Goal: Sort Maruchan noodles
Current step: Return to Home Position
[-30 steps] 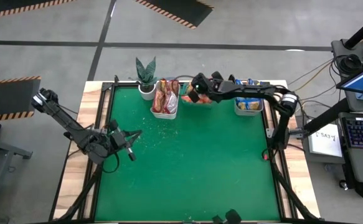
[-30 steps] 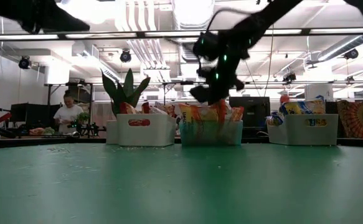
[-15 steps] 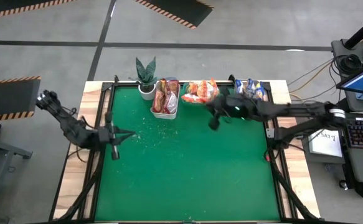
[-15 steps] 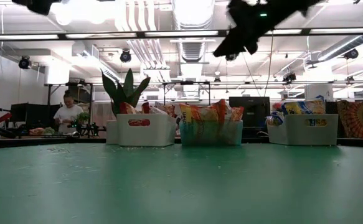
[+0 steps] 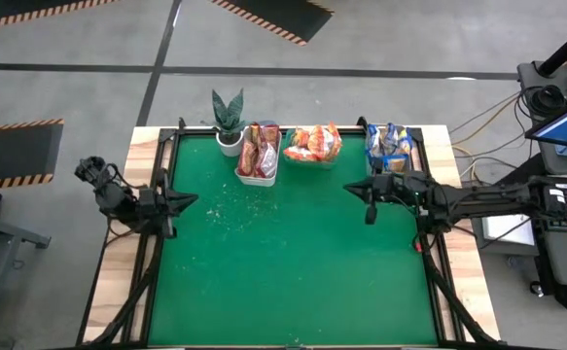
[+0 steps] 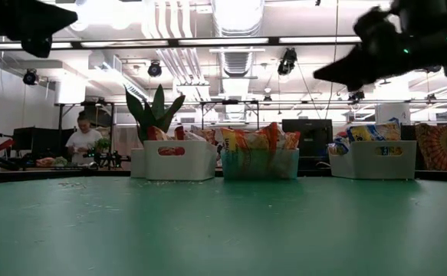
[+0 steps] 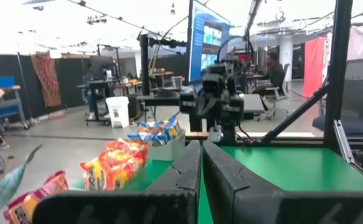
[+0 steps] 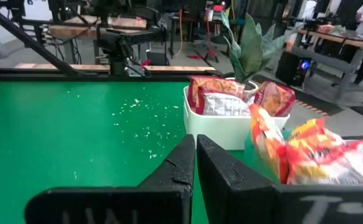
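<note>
The right gripper (image 5: 354,188) has drawn back rightward over the green mat (image 5: 293,262) and the left gripper (image 5: 188,201) has retreated to its left edge; both have dark fingers pressed together on nothing. The crinkly plastic noodles (image 5: 312,143) sit in three boxy bins (image 5: 257,181) along the far edge, the blue-marked packs (image 5: 388,146) just behind the right gripper, well apart from the left.

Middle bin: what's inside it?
Orange noodle packs, heaped above the rim of the middle bin. Only the top packs show. How many lie beneath them, or whether another colour is buried there, is covered.
</note>
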### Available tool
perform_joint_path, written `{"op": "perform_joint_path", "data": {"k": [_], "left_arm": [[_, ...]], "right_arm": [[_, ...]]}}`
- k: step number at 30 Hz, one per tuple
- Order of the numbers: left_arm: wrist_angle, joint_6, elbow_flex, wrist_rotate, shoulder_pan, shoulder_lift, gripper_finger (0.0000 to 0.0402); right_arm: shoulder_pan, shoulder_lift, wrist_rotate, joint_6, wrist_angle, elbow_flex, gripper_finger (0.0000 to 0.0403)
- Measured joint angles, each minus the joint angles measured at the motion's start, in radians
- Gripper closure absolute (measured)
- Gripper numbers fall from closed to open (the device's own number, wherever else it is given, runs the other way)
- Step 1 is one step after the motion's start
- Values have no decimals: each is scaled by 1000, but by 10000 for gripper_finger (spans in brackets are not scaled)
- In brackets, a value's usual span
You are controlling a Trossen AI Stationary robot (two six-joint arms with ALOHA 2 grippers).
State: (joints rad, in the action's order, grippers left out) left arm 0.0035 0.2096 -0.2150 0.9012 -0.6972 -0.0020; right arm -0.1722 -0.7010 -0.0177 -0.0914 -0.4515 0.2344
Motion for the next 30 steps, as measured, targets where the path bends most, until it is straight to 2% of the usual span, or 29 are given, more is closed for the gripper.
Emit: {"op": "perform_joint_path", "data": {"k": [6,13,30], "left_arm": [[26,-36,22,5,2,1,402],[30,-80,55,5,2,2,402],[84,-171,134,4,2,2,402]], "right_arm": [[0,153,8,13,-27,-126,394],[0,307,26,13,-27,-210,394],[0,588,79,-22,162,-219,394]]}}
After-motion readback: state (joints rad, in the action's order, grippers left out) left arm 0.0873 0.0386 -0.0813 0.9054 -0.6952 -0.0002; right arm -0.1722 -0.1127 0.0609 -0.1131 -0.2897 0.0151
